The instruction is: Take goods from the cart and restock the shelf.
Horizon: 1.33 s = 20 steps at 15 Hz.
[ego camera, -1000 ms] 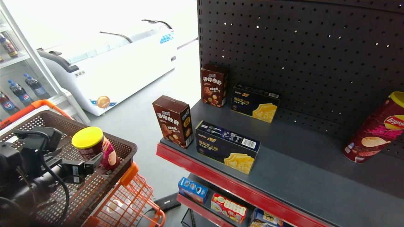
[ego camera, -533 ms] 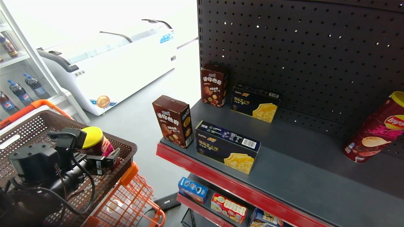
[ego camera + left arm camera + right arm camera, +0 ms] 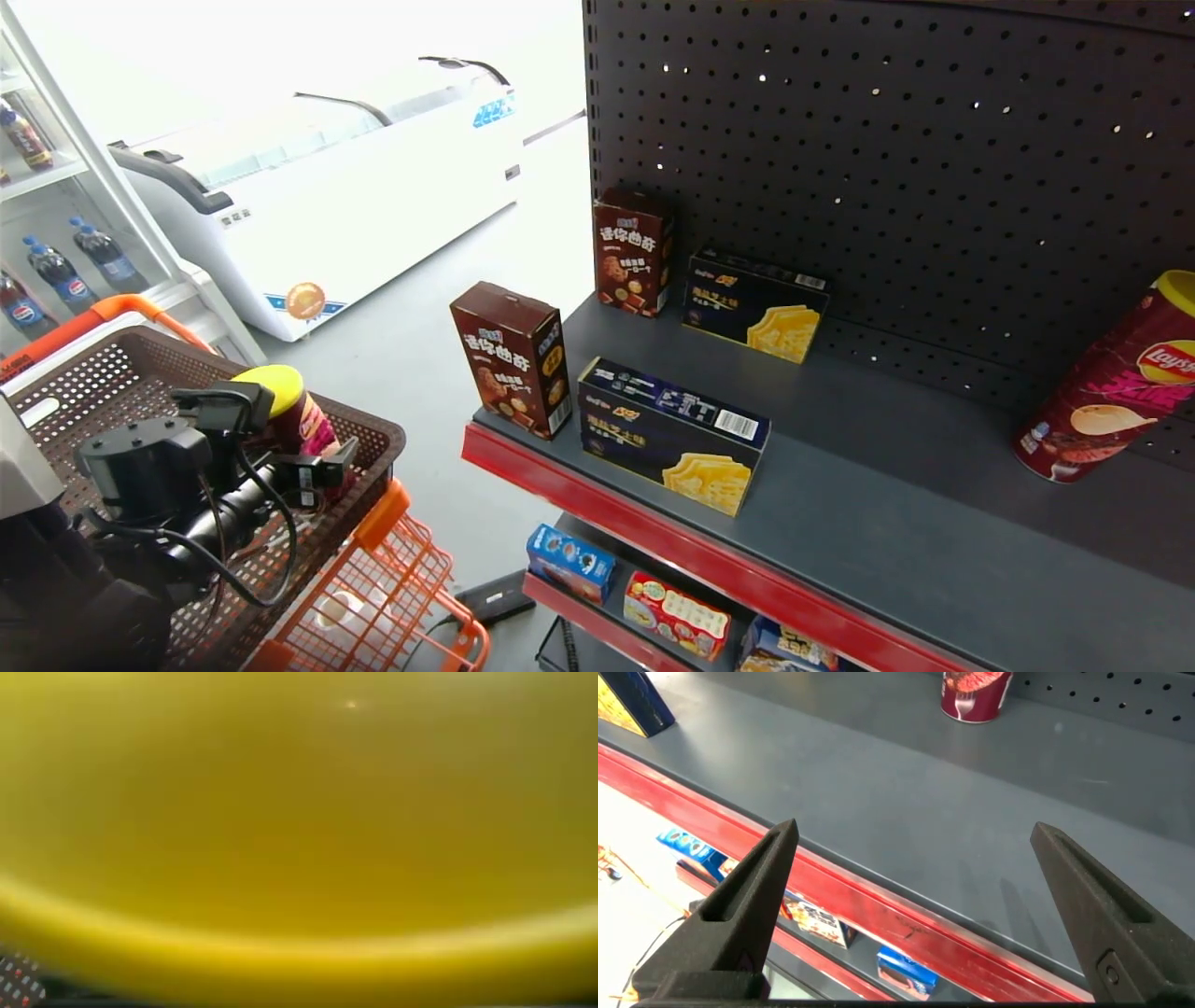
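Observation:
A chips can (image 3: 303, 425) with a yellow lid (image 3: 299, 812) stands upright in the brown cart basket (image 3: 378, 439) at the lower left. My left gripper (image 3: 313, 462) is down at the can, and its wrist camera sits close over the lid. The can hides how the gripper grips. My right gripper (image 3: 915, 829) hangs open and holds nothing. It is above the front part of the grey shelf (image 3: 906, 775), over the red edge strip (image 3: 878, 910). A second chips can (image 3: 1111, 383) stands upright near the pegboard at the shelf's right end.
Two brown biscuit boxes (image 3: 513, 359) (image 3: 633, 252) and two dark blue cracker boxes (image 3: 672, 434) (image 3: 754, 303) occupy the shelf's left part. The shelf between them and the second can (image 3: 976, 693) is bare. Small boxes (image 3: 677, 616) fill the lower shelf. A freezer (image 3: 327, 205) stands behind the cart.
My left arm has moved forward over the cart, from beside the can to right at it. Its wrist camera now covers part of the yellow lid. The shelf goods have not moved.

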### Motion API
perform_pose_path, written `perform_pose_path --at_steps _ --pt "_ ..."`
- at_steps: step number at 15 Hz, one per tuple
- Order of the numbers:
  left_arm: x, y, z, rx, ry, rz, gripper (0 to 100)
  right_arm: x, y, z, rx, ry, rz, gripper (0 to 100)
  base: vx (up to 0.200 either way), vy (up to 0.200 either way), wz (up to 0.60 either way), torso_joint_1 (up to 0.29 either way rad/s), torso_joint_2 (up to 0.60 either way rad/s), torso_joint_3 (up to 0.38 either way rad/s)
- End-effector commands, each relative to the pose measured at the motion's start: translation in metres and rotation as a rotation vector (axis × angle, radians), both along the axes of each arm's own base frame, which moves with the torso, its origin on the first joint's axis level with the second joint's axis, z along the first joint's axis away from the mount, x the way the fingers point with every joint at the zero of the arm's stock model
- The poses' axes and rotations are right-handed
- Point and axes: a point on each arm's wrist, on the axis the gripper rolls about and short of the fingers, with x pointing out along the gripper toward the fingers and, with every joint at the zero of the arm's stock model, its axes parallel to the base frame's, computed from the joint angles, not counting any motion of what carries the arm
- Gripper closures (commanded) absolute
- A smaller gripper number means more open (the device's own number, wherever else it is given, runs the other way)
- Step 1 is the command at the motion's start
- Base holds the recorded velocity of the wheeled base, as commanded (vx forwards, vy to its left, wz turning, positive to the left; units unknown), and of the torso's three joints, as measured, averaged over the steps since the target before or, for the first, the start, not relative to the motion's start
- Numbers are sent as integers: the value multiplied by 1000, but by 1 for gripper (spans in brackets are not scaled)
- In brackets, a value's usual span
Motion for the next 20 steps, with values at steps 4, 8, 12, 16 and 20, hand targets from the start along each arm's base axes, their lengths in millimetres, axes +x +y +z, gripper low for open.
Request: perform_pose_path --at_steps 4,8,12,16,20 --pt "11 1 -2 2 -13 0 100 0 0 0 0 -1 1 0 0 0 0 0 0 0" --pt "0 -5 35 7 -136 -14 100 0 0 0 0 -1 1 0 0 0 0 0 0 0" --pt "-13 -6 88 30 -283 -23 100 0 0 0 0 -1 1 0 0 0 0 0 0 0" --pt "-39 -13 113 13 -263 -99 100 0 0 0 0 -1 1 0 0 0 0 0 0 0" --pt "-63 -37 141 5 -366 -224 100 0 0 0 0 -1 1 0 0 0 0 0 0 0"
